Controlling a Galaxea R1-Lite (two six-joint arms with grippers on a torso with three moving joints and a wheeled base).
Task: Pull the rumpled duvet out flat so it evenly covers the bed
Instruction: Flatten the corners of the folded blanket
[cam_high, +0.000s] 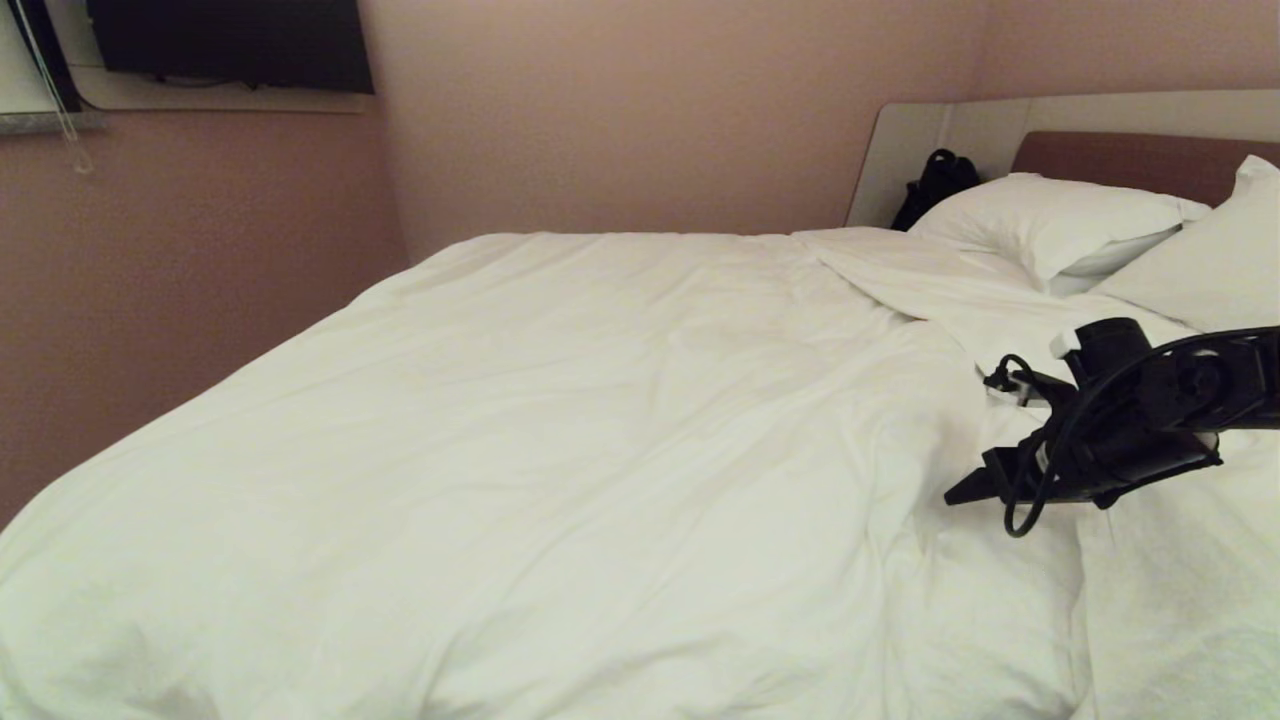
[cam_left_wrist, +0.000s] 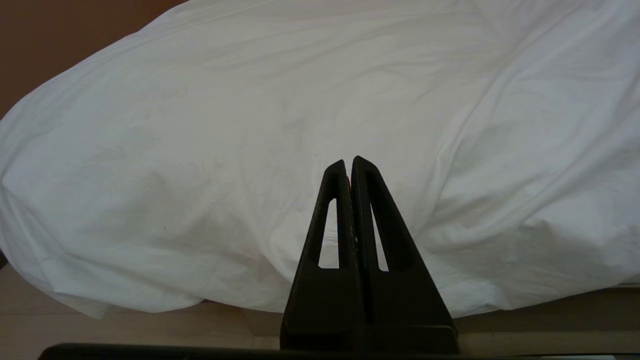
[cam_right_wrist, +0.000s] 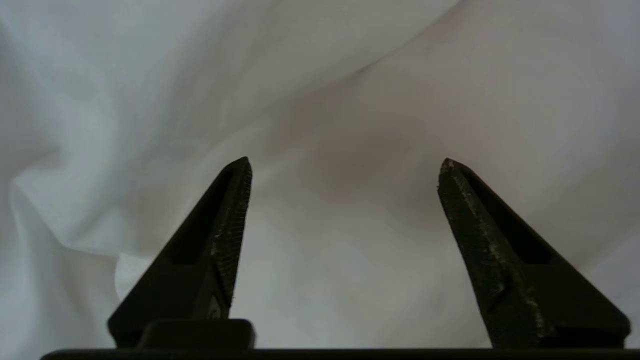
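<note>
— Two grippers: what's the right gripper (cam_right_wrist: 345, 165) doing?
— Fingers spread wide, holding nothing, arm reaching low over the duvet (cam_high: 560, 430) near the pillows (cam_high: 1050, 225).
— And the left gripper (cam_left_wrist: 348, 162)?
— Clenched empty, facing the duvet's overhanging edge on the bed (cam_high: 935, 140).
</note>
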